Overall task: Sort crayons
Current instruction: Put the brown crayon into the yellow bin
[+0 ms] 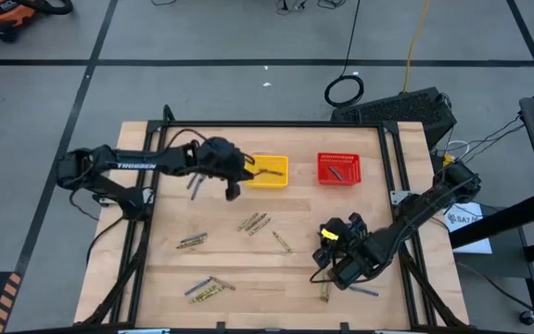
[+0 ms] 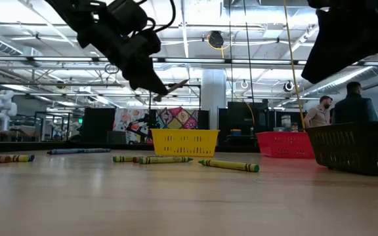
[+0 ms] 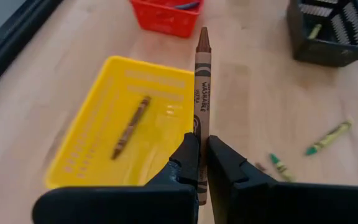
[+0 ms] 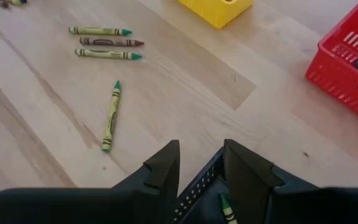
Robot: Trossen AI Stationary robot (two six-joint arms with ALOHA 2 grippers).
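My left gripper (image 3: 202, 158) is shut on a brown crayon (image 3: 202, 74) and hangs in the air beside the yellow basket (image 1: 269, 171), well above it in the low view (image 2: 184, 141). One brown crayon (image 3: 131, 126) lies in that basket. The red basket (image 1: 338, 168) holds a blue crayon (image 3: 185, 5). My right gripper (image 4: 201, 165) stands open over the black basket (image 4: 194, 190), in which a green crayon (image 4: 227, 208) lies. Several crayons (image 1: 253, 223) lie loose on the table. My left gripper pinches the brown crayon's blunt back end (image 3: 202, 127) between its two fingers. The crayon lies along the fingers and sticks out ahead of them, with its tip (image 3: 204, 34) farthest out. It is lifted clear, slanting slightly upward above the yellow basket in the low view (image 2: 174, 86).
Loose crayons (image 1: 325, 289) lie in groups at the table's middle (image 1: 283, 241), left (image 1: 191, 241) and near edge (image 1: 207, 289), with more beside the right arm. In the right wrist view, three lie side by side (image 4: 104, 42) and one green-tipped crayon lies alone (image 4: 110, 118). People stand in the room behind (image 2: 320, 111).
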